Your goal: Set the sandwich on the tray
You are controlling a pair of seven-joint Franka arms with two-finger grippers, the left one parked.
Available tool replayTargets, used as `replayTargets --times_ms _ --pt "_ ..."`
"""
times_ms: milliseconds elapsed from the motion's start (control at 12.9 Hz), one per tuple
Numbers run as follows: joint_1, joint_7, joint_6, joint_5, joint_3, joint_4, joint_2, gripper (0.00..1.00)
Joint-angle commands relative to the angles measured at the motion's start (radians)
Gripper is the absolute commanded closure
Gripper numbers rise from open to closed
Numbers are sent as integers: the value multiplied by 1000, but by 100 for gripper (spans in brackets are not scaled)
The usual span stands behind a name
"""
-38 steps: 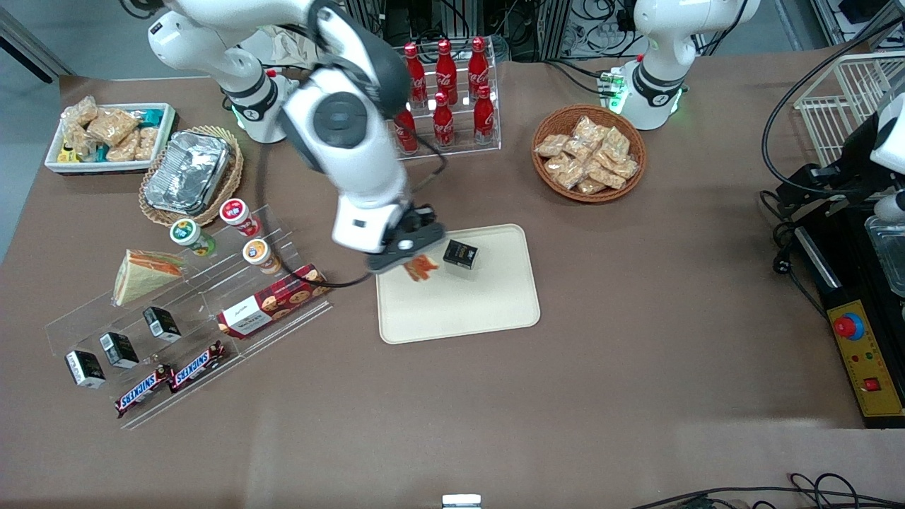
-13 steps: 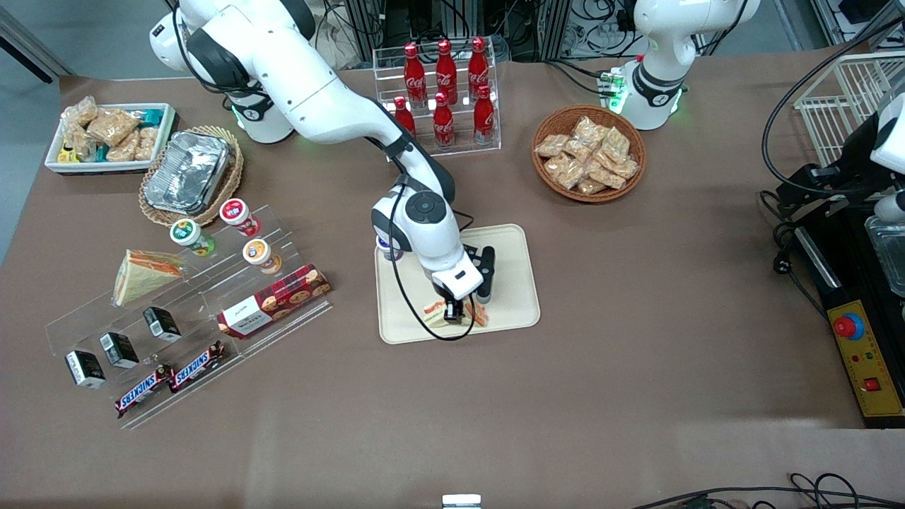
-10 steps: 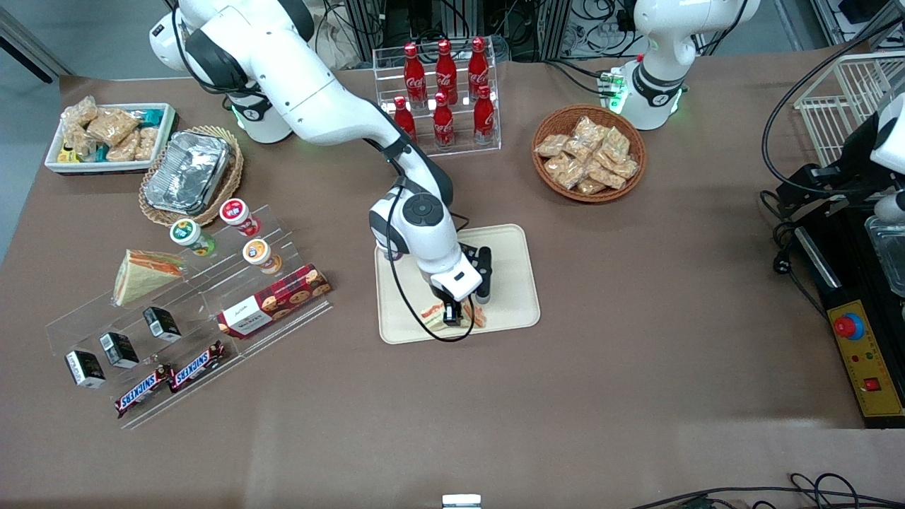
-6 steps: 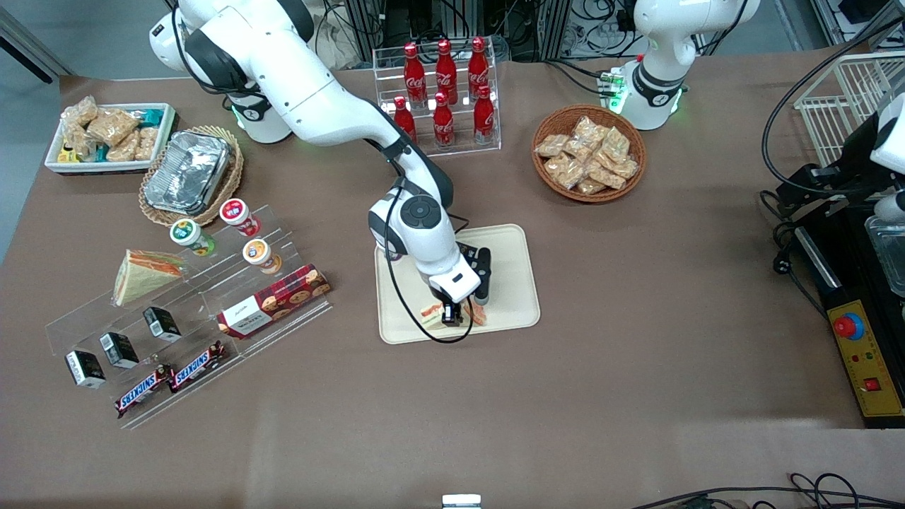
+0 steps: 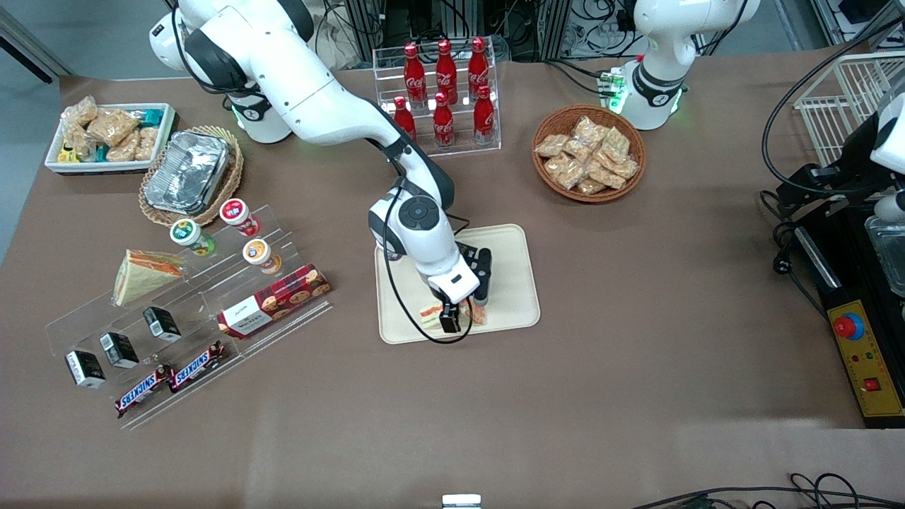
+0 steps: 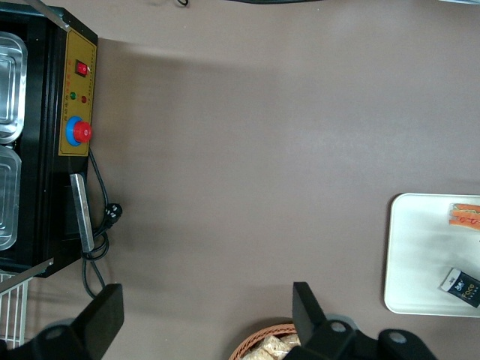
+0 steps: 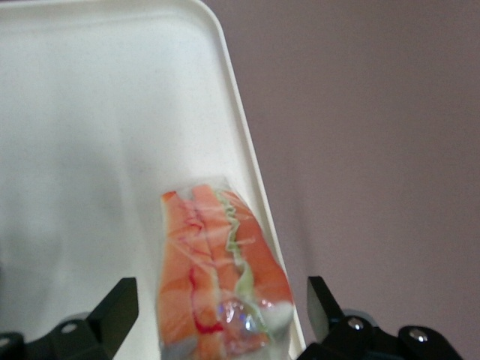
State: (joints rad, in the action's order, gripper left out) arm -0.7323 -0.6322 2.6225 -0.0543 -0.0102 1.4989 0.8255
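Sandwich [image 5: 430,313] on the tray [image 5: 512,290] — claw [image 5: 452,322] low over it.

We see the sandwich lying in the tray close to the rim nearest the front camera, filling layers up in the right wrist view [image 7: 221,277], with the claw's fingers [image 7: 112,311] spread wide on either side and apart from the wrap. A small black box [image 6: 460,285] also sits in the tray, farther from the camera. The brown surface [image 5: 636,318] around the tray lies open; a basket [image 5: 589,153] of snack packs stands well apart.
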Motion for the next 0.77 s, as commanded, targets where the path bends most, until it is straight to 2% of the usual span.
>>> replayTargets --times_ms 0,232,697 --pt "2 -1 -73 109 6 20 -64 0" --pt "30 110 -235 227 -5 18 -170 0" --pt "154 322 -565 220 -11 17 -394 0"
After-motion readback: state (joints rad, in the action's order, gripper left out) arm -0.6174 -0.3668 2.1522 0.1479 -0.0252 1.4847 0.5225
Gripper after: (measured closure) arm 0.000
